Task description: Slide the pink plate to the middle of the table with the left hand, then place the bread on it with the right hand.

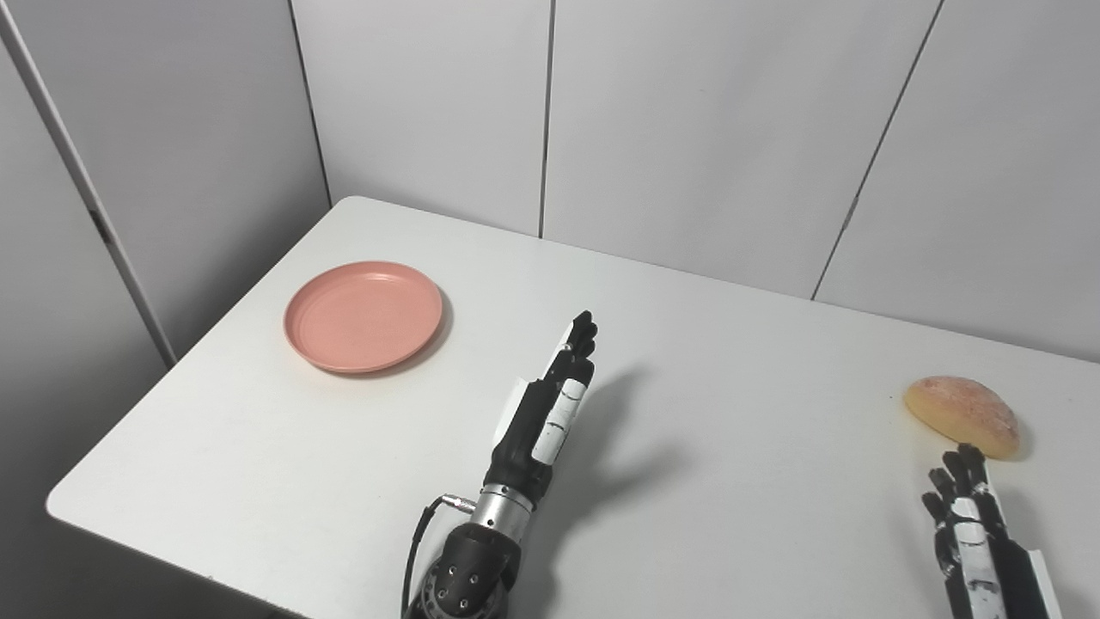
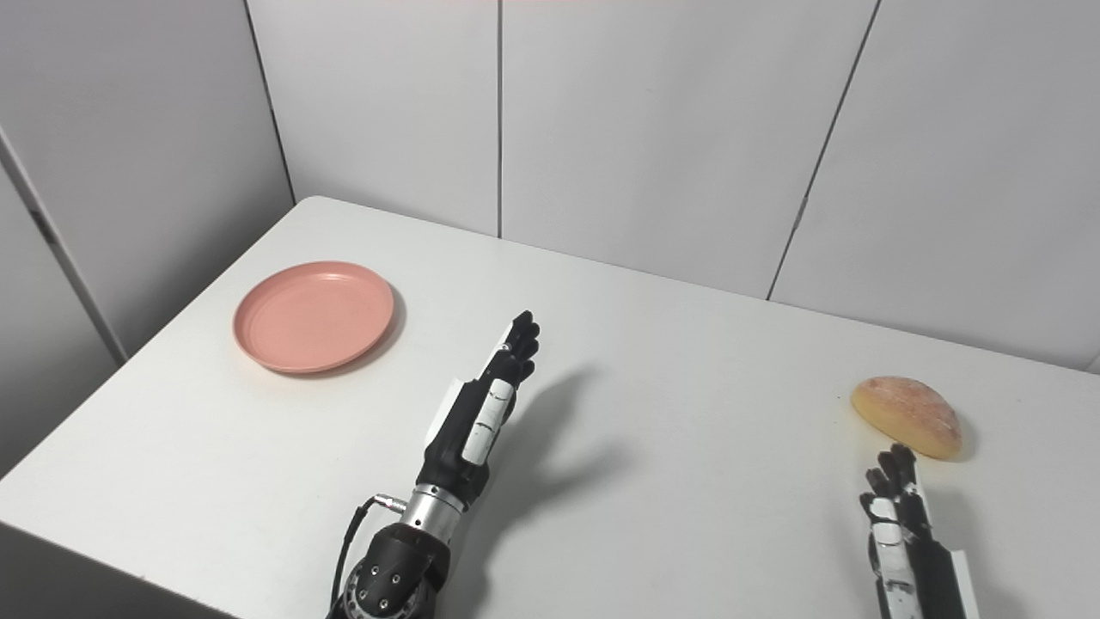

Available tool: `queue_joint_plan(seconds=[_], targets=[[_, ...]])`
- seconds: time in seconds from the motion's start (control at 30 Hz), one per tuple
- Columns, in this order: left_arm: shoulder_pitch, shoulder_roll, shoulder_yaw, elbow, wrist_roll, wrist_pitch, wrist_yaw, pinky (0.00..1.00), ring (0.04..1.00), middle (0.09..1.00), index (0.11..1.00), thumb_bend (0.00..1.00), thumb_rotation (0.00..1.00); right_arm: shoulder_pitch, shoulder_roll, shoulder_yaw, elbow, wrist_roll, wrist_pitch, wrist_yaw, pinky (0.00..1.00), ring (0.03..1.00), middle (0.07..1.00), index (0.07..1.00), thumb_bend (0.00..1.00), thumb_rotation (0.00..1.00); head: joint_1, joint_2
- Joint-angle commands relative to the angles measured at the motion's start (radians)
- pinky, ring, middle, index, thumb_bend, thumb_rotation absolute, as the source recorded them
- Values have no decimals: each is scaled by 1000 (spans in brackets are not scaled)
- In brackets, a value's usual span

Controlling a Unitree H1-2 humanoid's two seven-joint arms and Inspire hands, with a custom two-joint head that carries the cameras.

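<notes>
The pink plate (image 1: 363, 315) lies flat on the white table (image 1: 705, 370) at its left side, nothing on it. A golden bread roll (image 1: 962, 414) rests near the table's right edge. My left hand (image 1: 550, 408) is raised edge-on over the table's middle, fingers stretched out together and pointing away, holding nothing; it is to the right of the plate and apart from it. My right hand (image 1: 967, 516) sits at the bottom right, fingers extended, their tips just short of the bread, holding nothing.
Grey wall panels (image 1: 687, 129) stand close behind the table's far edge. The table's left edge and near-left corner (image 1: 64, 503) drop off to the floor.
</notes>
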Motion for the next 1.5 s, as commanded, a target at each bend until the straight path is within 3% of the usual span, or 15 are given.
queue_joint_plan(seconds=[0.0, 0.17, 0.27, 0.43, 0.57, 0.7, 0.83, 0.93, 1.07, 1.2, 1.47], targets=[[-41, 8, 5, -19, -11, 17, -3, 993, 1000, 1000, 1000, 674, 988, -28, -4, -4, -28, -3, -4, -2, 1000, 1000, 1000, 1000, 461, 849, 2, -8], [-58, 34, 39, -48, -48, 55, -9, 978, 990, 1000, 1000, 661, 943, -37, -2, 0, -7, -10, -8, -3, 1000, 1000, 1000, 1000, 469, 859, 0, -18], [-70, 76, 75, -77, -85, 62, -19, 955, 963, 975, 979, 718, 919, -39, 5, 1, -5, -8, -10, -4, 1000, 1000, 1000, 1000, 472, 854, 9, -30], [-77, 128, 105, -149, -109, 119, -28, 908, 948, 961, 955, 724, 906, -38, 9, 1, -3, 1, -13, 5, 1000, 1000, 1000, 1000, 465, 833, 24, -51], [-97, 196, 132, -154, -107, 96, -36, 906, 950, 958, 935, 709, 924, -42, 5, 3, 15, 10, -36, 21, 1000, 1000, 1000, 1000, 428, 843, 43, -64], [-124, 253, 168, -122, -154, 77, -59, 940, 953, 956, 930, 730, 931, -44, 0, 1, 32, 12, -49, 28, 1000, 1000, 1000, 1000, 479, 818, 48, -69], [-150, 301, 210, -164, -238, 150, -85, 932, 956, 966, 925, 727, 960, -39, 2, 0, 31, 10, -53, 32, 1000, 1000, 1000, 1000, 479, 828, 54, -69], [-170, 331, 229, -193, -222, 183, -71, 927, 956, 969, 925, 713, 997, -36, 2, 0, 31, 13, -53, 36, 1000, 1000, 1000, 1000, 473, 835, 64, -74], [-194, 357, 265, -193, -214, 223, -44, 912, 931, 946, 912, 717, 972, -35, 4, -2, 28, 20, -52, 39, 1000, 1000, 1000, 1000, 493, 817, 68, -76], [-226, 399, 300, -142, -192, 221, -27, 892, 912, 923, 900, 727, 962, -35, 6, -3, 22, 15, -42, 31, 1000, 1000, 1000, 1000, 499, 834, 81, -75], [-287, 501, 336, 65, -151, 171, -17, 864, 902, 902, 888, 761, 976, -32, 11, -3, 12, 24, -39, 33, 1000, 1000, 1000, 1000, 546, 841, 88, -66]])
